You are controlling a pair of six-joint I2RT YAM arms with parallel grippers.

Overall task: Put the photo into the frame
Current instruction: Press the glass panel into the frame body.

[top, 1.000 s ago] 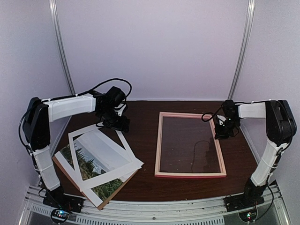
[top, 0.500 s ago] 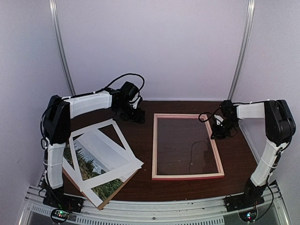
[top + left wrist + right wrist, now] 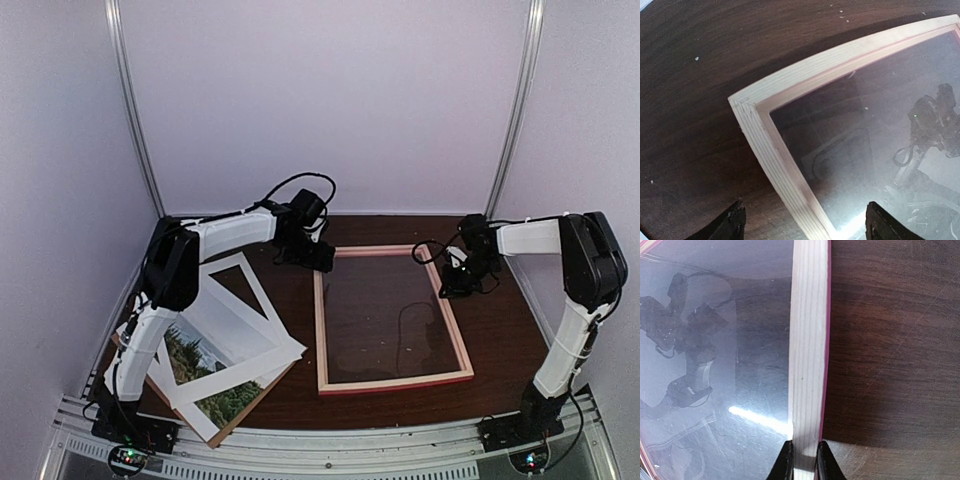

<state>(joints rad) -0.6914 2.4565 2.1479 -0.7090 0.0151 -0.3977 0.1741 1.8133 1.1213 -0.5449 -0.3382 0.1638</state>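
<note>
The frame (image 3: 321, 330) lies back side up in the middle of the table, with pale wood rails, pink edges and glass. My right gripper (image 3: 457, 282) is shut on its right rail near the far corner. In the right wrist view the fingertips (image 3: 786, 463) pinch the pale rail (image 3: 808, 340). My left gripper (image 3: 312, 256) is open above the frame's far left corner. In the left wrist view its jaws (image 3: 805, 227) stand wide apart on either side of the left rail (image 3: 775, 160), not touching it. The photo (image 3: 188, 352) lies at the front left, partly covered by a white mat.
A white mat border (image 3: 245, 335) lies tilted over the photo, and a brown backing board (image 3: 262, 385) pokes out below it. The table's near edge and the arm bases run along the bottom. The booth walls stand close behind and at both sides.
The frame has slid left and turned a little, carried by my right gripper. My left arm has swung right, from above the mat to the frame's far left corner.
</note>
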